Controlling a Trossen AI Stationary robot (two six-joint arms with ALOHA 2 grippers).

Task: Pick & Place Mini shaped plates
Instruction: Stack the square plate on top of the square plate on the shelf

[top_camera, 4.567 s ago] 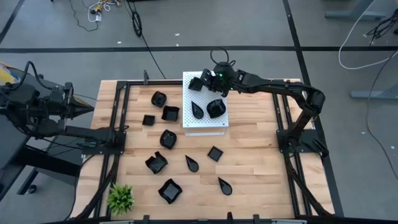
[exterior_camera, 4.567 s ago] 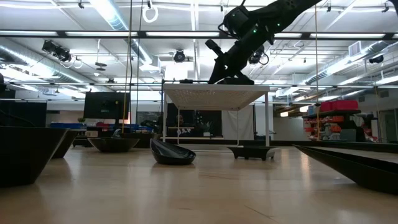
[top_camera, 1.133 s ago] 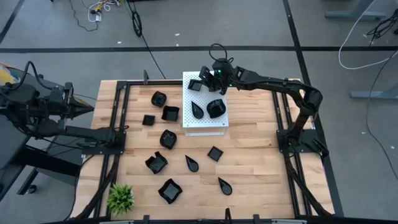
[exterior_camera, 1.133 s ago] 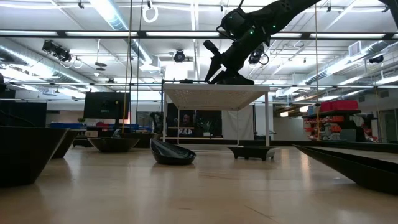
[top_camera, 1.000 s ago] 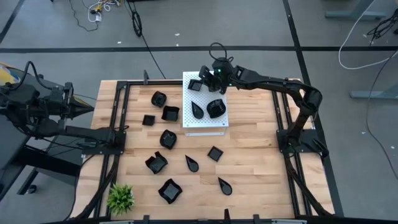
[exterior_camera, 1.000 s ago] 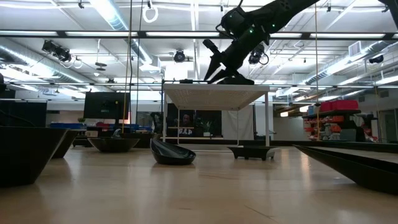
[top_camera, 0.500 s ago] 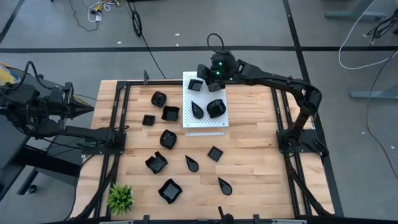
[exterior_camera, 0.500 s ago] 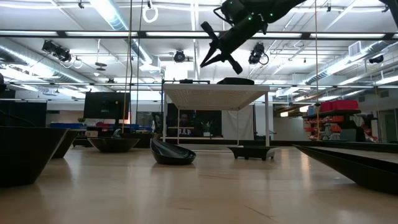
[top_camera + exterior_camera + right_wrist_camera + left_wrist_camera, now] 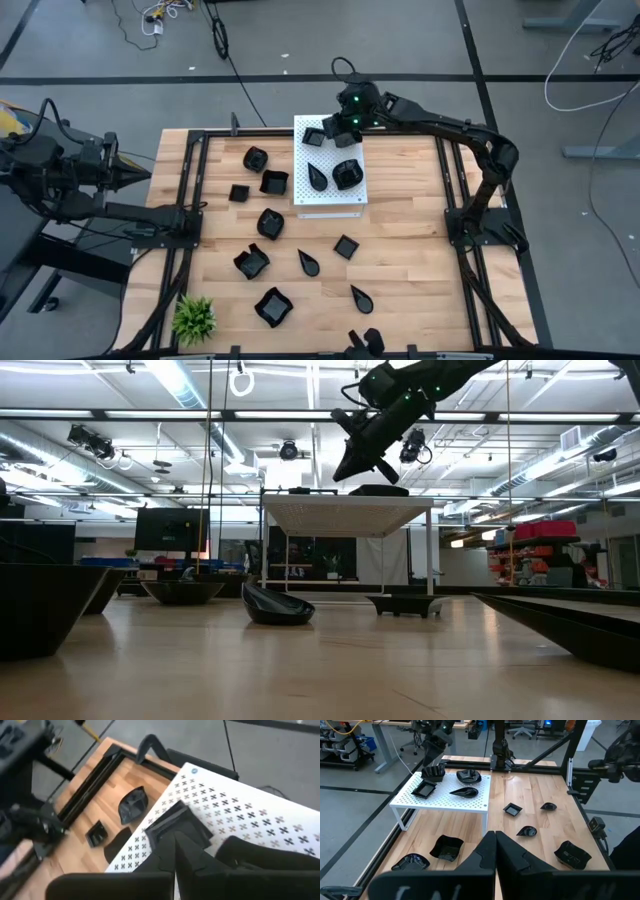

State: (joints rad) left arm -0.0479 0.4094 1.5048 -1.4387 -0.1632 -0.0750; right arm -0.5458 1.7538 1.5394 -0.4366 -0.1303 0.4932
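Several small glossy black mini shaped plates lie on the wooden table [image 9: 400,250], such as a teardrop one [image 9: 309,263] and a square one [image 9: 346,246]. More stand on the raised white perforated board [image 9: 335,203]: a square one [image 9: 313,136], a teardrop one [image 9: 318,177] and a rounded one [image 9: 346,173]. My right gripper [image 9: 332,128] hangs shut and empty above the board's far end [image 9: 342,475], over the square plate [image 9: 180,822]. My left gripper [image 9: 495,840] is shut, held high off the table's left edge [image 9: 140,172].
A small green plant [image 9: 194,318] stands at the table's near left corner. Black frame rails [image 9: 185,210] run along the left and right sides. The board stands on thin legs [image 9: 430,560], with a plate [image 9: 405,603] under it in the low view. Bare wood lies at the right [image 9: 410,210].
My right gripper has risen off the white board, drawn slightly toward the far edge, rolled about its own axis and shut with nothing between its fingers. The plates on the board have stayed where they were.
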